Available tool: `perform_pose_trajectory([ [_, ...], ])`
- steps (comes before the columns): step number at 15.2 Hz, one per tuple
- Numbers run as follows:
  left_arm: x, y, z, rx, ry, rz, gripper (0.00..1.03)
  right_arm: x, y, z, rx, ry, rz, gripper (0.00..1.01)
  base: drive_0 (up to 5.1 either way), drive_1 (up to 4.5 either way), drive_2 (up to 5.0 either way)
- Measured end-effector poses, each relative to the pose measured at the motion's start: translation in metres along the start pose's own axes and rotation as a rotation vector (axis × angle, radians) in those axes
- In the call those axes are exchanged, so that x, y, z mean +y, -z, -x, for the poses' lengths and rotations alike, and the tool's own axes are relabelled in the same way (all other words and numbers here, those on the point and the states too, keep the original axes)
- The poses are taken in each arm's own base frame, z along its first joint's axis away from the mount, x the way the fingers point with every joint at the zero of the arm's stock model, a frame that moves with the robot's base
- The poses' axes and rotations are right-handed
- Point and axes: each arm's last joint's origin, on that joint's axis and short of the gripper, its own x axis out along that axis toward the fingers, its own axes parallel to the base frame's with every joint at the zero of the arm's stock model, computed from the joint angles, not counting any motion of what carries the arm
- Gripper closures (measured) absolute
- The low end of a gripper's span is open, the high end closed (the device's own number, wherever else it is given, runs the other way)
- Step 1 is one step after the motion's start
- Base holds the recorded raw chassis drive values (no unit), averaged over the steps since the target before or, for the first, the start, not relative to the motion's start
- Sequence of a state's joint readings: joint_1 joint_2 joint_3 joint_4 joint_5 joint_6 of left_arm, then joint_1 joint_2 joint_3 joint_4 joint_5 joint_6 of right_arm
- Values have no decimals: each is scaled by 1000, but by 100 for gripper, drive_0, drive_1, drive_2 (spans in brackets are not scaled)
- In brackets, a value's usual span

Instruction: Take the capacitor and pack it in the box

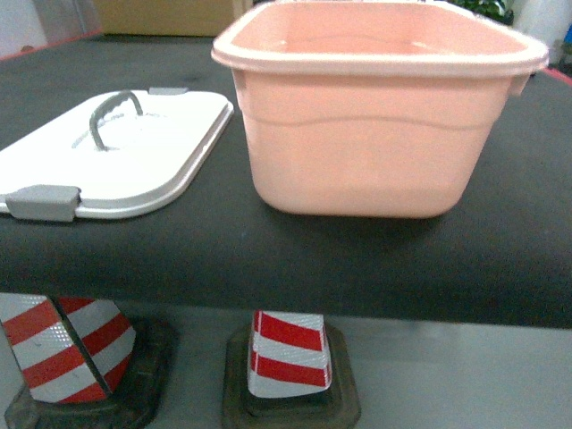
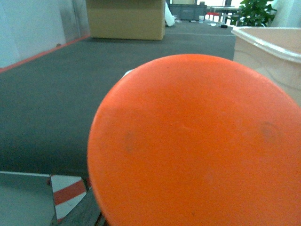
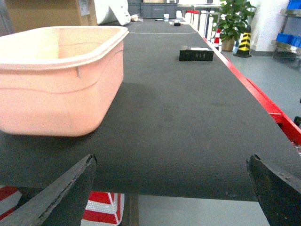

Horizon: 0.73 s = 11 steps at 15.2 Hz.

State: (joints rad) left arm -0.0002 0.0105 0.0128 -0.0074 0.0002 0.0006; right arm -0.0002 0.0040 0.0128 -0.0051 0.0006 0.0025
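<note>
The left wrist view is almost filled by the round orange end of the capacitor [image 2: 197,141], hanging close to the camera off the near table edge. It hides my left gripper's fingers, which carry it. The box, an open pale pink tub [image 1: 375,134], stands on the black table, to the right of the capacitor [image 2: 268,47]. Its white lid [image 1: 134,152] with grey handle and clips lies flat to the left of it. My right gripper [image 3: 171,162] is open and holds nothing, at the table's near edge, right of the box [image 3: 56,80]. Neither gripper shows in the head view.
Two red-and-white striped cones [image 1: 63,349] [image 1: 288,353] stand on the floor under the table's front edge [image 1: 268,259]. A small black case [image 3: 196,54] lies far down the table. A brown carton [image 2: 126,19] sits at the far end. A red rim [image 3: 268,103] runs along the table's right side.
</note>
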Motion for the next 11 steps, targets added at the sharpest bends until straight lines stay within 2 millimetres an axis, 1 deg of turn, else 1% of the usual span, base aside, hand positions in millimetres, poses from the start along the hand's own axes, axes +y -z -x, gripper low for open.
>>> perform_pose_trajectory([
  [11,0,0,0,-1,0,0,59,0,0,0,0,0,0,3,0,0,0],
])
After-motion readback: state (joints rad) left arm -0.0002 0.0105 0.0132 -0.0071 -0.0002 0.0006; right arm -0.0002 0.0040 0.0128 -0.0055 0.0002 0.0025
